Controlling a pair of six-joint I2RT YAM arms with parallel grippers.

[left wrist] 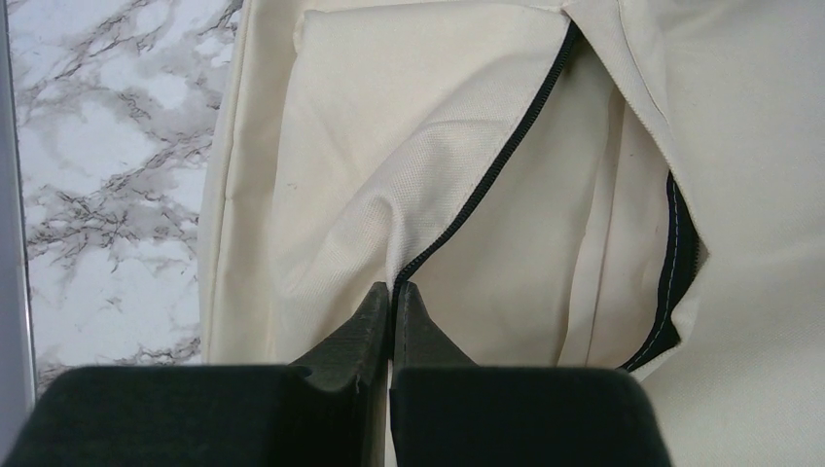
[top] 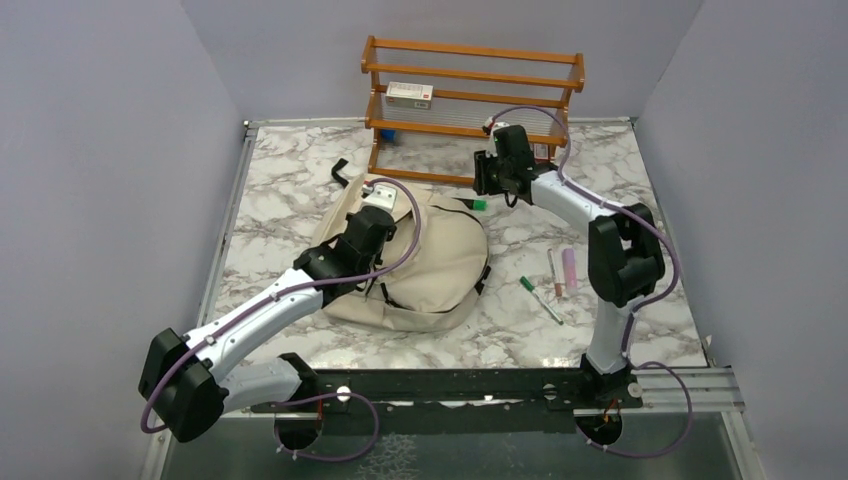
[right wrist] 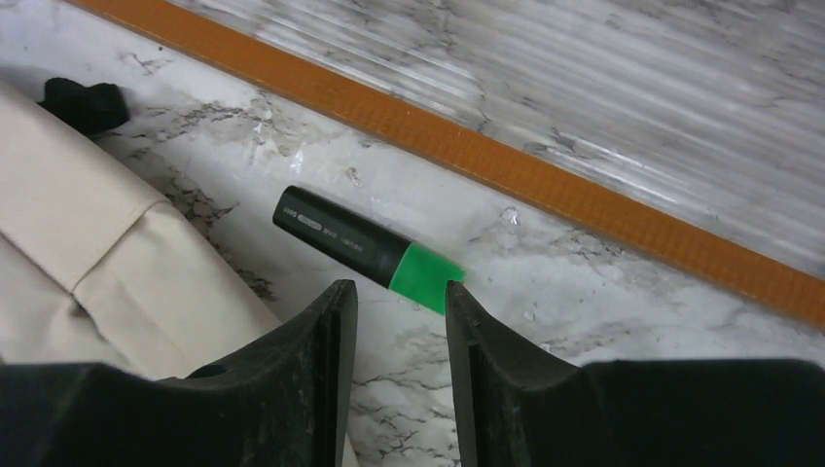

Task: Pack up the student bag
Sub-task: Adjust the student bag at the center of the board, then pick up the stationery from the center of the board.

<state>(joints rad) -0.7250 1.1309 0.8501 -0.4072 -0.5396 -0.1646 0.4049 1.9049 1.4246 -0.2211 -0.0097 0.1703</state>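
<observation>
Green-capped marker (right wrist: 365, 250) on surface (right wrist: 584, 292), right pincer (right wrist: 399, 292) open over it; left pincer (left wrist: 392, 290) pinches student bag (left wrist: 467, 146) flap. Next: lower, grasp marker.

A robot lab booth: plain grey walls (top: 90, 150) box in a marble-look table (top: 280, 200) (dark rail (top: 450, 385) at front).

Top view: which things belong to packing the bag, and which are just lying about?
Job: bag, pinched by the left gripper; marker by the open right gripper; green pen, pink tube, probably next.
Lying about, likely: rack; box on its shelf.
</observation>
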